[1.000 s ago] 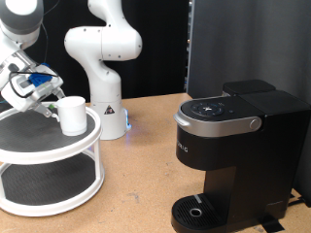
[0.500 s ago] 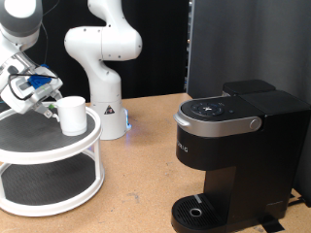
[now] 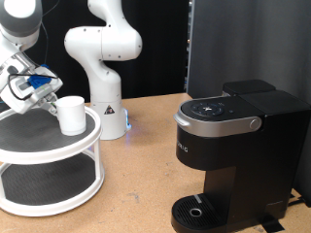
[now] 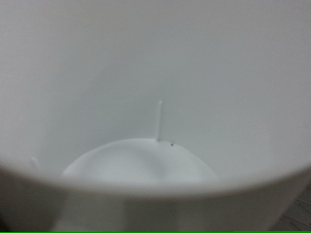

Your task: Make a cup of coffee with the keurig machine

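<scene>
The cup (image 3: 72, 115), a plain white mug, stands upright on the top tier of a round white two-tier stand (image 3: 29, 148) at the exterior view's left. My gripper (image 3: 50, 105) is right against the cup's left side, with blue parts on the hand above it. Its fingers are hidden by the cup and the hand. The wrist view is filled by the cup's white inside (image 4: 155, 97) seen very close, with no finger in it. The keurig machine (image 3: 228, 146), black with a silver-grey lid handle, stands at the exterior view's right with its lid down and its drip base bare.
A second white robot arm (image 3: 102, 58) stands on the wooden table behind the stand. A grey panel (image 3: 243, 44) rises behind the machine. The stand's lower tier has a dark mat. Bare table lies between stand and machine.
</scene>
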Controlling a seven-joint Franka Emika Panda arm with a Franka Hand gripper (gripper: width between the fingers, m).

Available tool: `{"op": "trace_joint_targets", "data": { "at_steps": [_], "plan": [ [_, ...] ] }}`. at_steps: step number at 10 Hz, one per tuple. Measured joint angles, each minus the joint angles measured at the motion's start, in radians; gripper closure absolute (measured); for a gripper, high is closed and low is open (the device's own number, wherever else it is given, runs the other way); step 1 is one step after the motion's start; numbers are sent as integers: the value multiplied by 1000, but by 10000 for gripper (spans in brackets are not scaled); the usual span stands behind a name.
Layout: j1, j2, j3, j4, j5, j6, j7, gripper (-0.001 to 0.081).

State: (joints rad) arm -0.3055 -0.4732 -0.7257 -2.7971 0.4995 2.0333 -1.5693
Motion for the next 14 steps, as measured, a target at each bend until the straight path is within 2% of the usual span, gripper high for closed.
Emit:
{"op": "trace_joint_targets", "data": {
  "at_steps": [1, 3, 5, 10, 12, 14],
  "plan": [
    [0, 0, 0, 0, 4, 0, 0, 735],
    [0, 0, -1, 3, 7, -10, 0, 734],
    [-5, -6, -4, 21, 7, -65, 5, 734],
    [-29, -49, -3, 128, -30, -293, 97, 734],
    [-31, -70, 2, 150, -56, -332, 106, 734],
    [-31, -70, 2, 146, -55, -332, 106, 734]
  ]
}}
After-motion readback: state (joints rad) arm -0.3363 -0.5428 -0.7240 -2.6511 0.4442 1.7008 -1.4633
